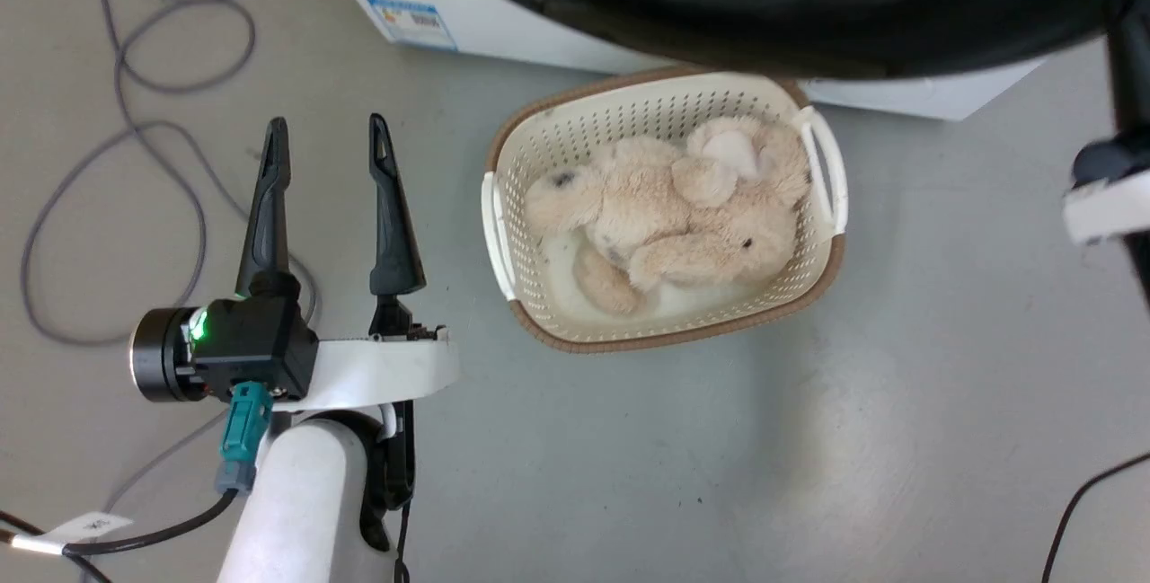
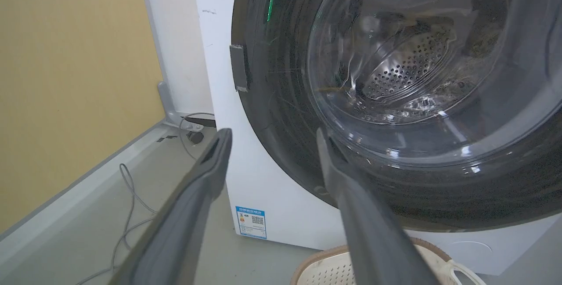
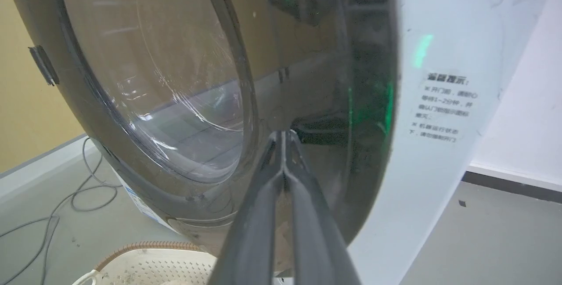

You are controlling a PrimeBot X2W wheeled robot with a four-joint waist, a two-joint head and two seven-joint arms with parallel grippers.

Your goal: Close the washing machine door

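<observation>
Your right jaws are pinched together, tips touching the black rim of the washing machine door (image 3: 316, 78), which still stands partly open. Your left jaws gape wide, empty, beside the basket (image 1: 503, 161).

At the right of the right wrist view, the white front of the washing machine (image 3: 439, 34) carries a printed notice (image 3: 443, 107) in grey Chinese characters. Its heading seems to read 温馨提示, and the two points beneath, each marked ※, are too blurred to read. Low on the machine's front a blue sticker (image 2: 251, 222) shows a QR code and print too fine to read, and at the lower left of the head view a white tag (image 1: 88, 525) on a cable (image 1: 162, 536) bears dark marks that cannot be made out.
</observation>
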